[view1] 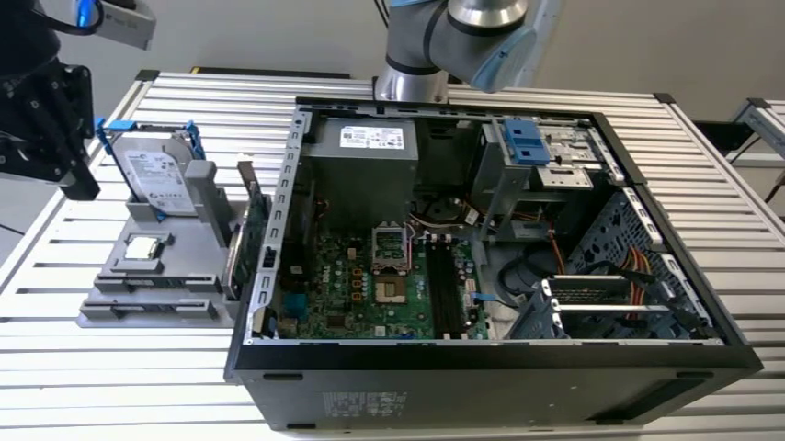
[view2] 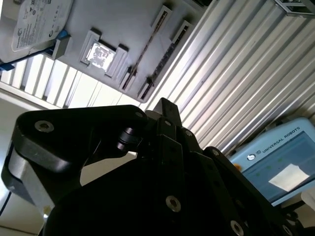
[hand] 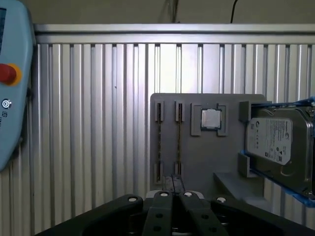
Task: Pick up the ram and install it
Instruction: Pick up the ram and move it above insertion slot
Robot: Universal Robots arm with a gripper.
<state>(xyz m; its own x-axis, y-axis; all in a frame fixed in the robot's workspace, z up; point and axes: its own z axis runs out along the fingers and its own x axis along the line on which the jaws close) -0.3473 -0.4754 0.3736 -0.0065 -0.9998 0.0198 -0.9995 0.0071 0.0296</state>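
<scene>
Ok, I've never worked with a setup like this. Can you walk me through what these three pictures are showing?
This is one robot arm with a gripper at its end. The exterior view comes from a camera off the arm, looking over a slatted metal table. Both wrist views come from cameras riding on the arm, so black gripper parts sit in front. On the table stands an open computer case with its green main board showing. On the exterior view's left is a grey holder carrying a hard drive, a small square chip and the ram, a thin strip standing edge-on in a slot, with a second board beside it. The gripper is shut, holds nothing and hangs clear of the holder.
</scene>
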